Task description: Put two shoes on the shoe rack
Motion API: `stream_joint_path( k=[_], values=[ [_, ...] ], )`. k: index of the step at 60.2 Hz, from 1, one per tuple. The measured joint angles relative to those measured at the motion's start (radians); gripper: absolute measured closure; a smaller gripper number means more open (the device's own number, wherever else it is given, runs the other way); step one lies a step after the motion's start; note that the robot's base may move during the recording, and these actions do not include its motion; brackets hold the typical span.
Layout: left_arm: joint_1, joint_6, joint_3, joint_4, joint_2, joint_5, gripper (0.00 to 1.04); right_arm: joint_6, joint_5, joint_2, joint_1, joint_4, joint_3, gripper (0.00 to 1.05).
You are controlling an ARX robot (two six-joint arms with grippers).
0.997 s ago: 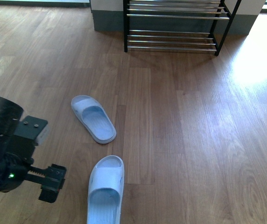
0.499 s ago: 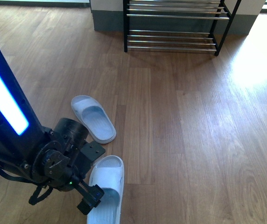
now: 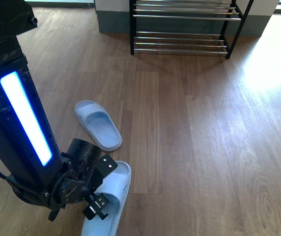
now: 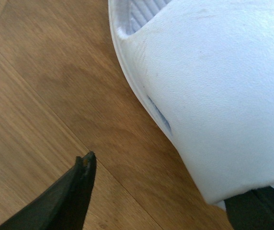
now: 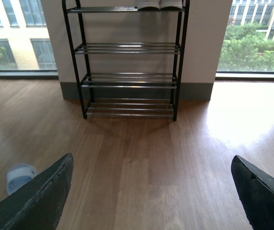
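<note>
Front view: left gripper (image 3: 97,206) was recorded low over the near pale blue slide (image 3: 120,181), well short of the shoe rack (image 3: 182,29). The far slide (image 3: 98,125) lay apart on the wooden floor (image 3: 204,137).
Left wrist view: jaws were found spread, the outer finger (image 4: 72,201) clear of the strap, nothing yet pinched.
Right gripper (image 5: 151,158) was held wide apart, empty.
Advice noted: the strap's edge should be seated deep between the jaws before closure, lest the soft rubber be squeezed out.
</note>
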Motion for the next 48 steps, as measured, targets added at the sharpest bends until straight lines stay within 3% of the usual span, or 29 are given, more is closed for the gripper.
stream_joint_path(
  k=[10,24,36,48],
  values=[
    [0.017,-0.010,0.011,0.058,0.015,-0.048,0.71,0.000,0.000,0.000,0.000,0.000,0.000,0.09],
    [0.043,-0.044,0.002,0.063,0.009,-0.062,1.04,0.000,0.000,0.000,0.000,0.000,0.000,0.09],
    [0.112,-0.122,-0.114,0.068,-0.116,-0.067,1.03,0.000,0.000,0.000,0.000,0.000,0.000,0.09],
    [0.259,-0.245,-0.419,0.131,-0.563,-0.131,1.03,0.000,0.000,0.000,0.000,0.000,0.000,0.09]
  ],
)
